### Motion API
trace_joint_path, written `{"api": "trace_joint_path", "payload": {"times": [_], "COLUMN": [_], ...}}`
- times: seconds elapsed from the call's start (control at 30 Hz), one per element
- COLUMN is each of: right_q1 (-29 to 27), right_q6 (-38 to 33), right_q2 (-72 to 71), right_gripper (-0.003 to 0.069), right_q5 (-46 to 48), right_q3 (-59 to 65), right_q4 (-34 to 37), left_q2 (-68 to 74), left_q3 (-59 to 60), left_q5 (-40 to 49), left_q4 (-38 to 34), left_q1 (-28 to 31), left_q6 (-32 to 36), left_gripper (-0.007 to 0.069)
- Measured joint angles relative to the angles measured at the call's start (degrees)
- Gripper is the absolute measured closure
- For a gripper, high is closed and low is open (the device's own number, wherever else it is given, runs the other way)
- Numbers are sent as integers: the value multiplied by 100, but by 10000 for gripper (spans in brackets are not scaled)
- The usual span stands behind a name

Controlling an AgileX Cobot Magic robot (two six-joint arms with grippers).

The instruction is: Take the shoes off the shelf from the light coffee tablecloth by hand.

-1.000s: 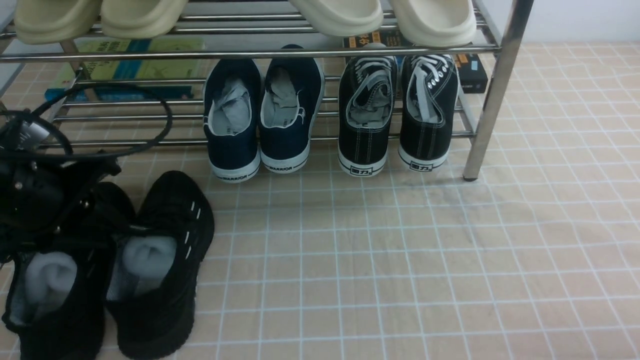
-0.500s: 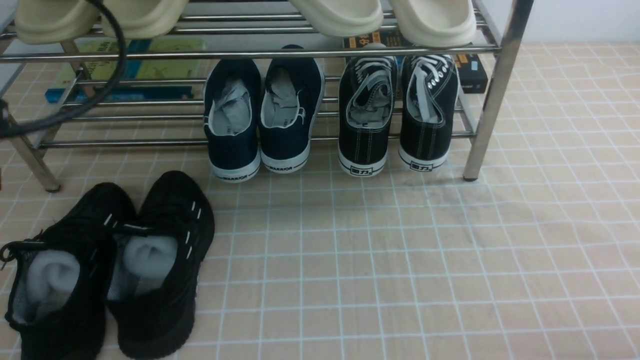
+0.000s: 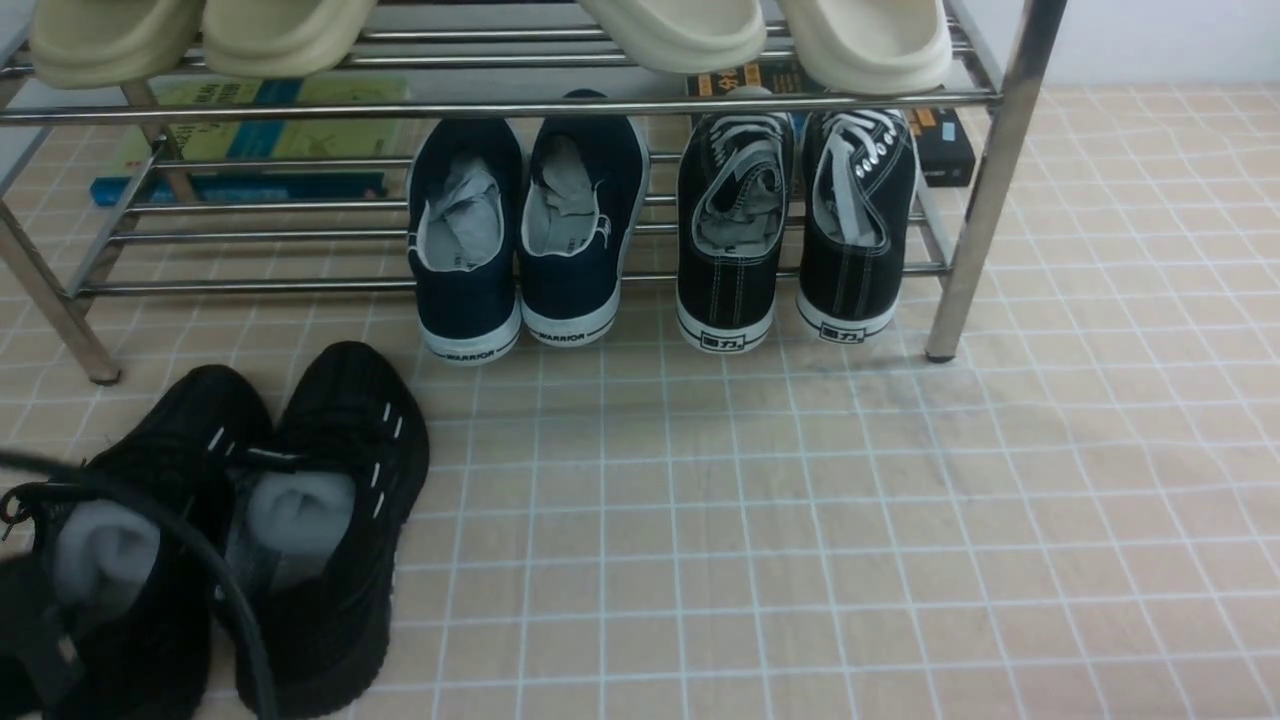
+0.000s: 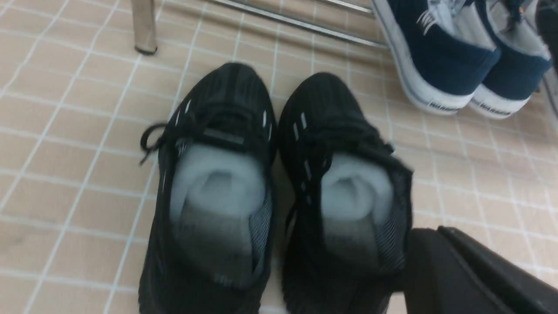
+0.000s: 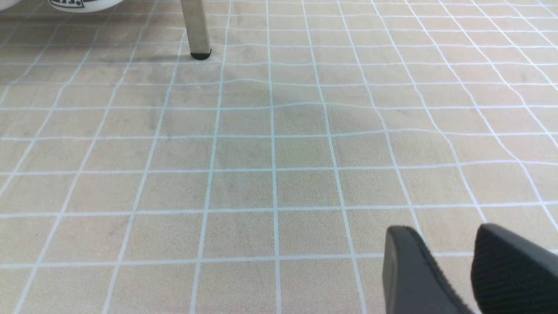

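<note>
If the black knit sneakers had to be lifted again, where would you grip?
Pinch the two touching inner collar walls of the black knit sneakers from above. Both openings face up, the grey paper stuffing sits below the rims, and the pair stands side by side on the tablecloth.

Bare tablecloth (image 3: 800, 540) right of shoes (image 3: 230, 530); shelf (image 3: 985, 180) behind.

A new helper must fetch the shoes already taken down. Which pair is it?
Find the chrome shelf; on the tablecloth before its left end stand the shoes. Unlike both racked pairs, they are black all over, soles included.
</note>
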Motion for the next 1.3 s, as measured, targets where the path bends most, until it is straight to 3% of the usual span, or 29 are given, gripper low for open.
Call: {"api": "trace_joint_path", "payload": {"times": [0.2,0.63,0.9,1.13,1.3], "right_q1": [0,0,0,0,0], "right_q6": [0,0,0,0,0], "right_q2": [0,0,0,0,0], "right_gripper": [421,421,421,421,421], "right_q5": [0,0,0,0,0], "right_q3": [0,0,0,0,0], "right_q4": [0,0,0,0,0], "left_q2": [-613,-996,-1889,-2156,-2158], "left_q3": [981,1756,2303,2562,2562], "left_q5": [-233,-1370,-1437,-1583,-1555], "left_q4": [425,1115,2495,2683,2683], "left_q1": [0,0,-183,-859,-933], "left_q6": [0,-7,-1215,-1445,-1453], "left_gripper": [613,602,592,589,584]}}
